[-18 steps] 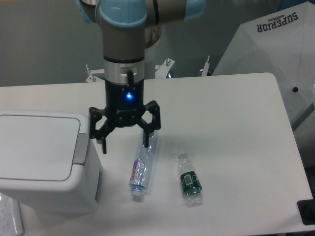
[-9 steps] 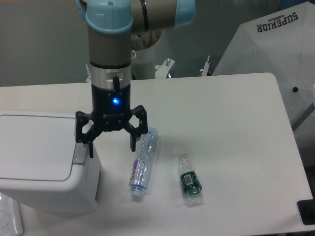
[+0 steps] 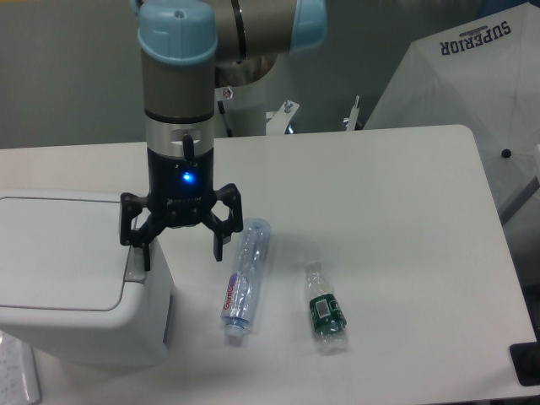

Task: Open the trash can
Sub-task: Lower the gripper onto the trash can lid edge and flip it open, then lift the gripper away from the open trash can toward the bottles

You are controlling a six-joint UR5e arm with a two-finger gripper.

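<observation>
The trash can point(image 3: 76, 291) is a large white boxy bin with rounded corners, a flat rectangular lid lying closed, and a grey push-button tab point(image 3: 135, 264) on its right edge. It stands on the table point(image 3: 405, 219), under and beside the jaws' one side. The gripper point(image 3: 181, 245) hangs with jaws spread wide and empty, one finger directly over the tab, the other near a clear water bottle point(image 3: 243, 280). A green-labelled bottle point(image 3: 326, 310) lies farther off.

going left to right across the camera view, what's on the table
trash can → gripper, hanging open by the can's grey tab → clear bottle with red label → bottle with green label
</observation>
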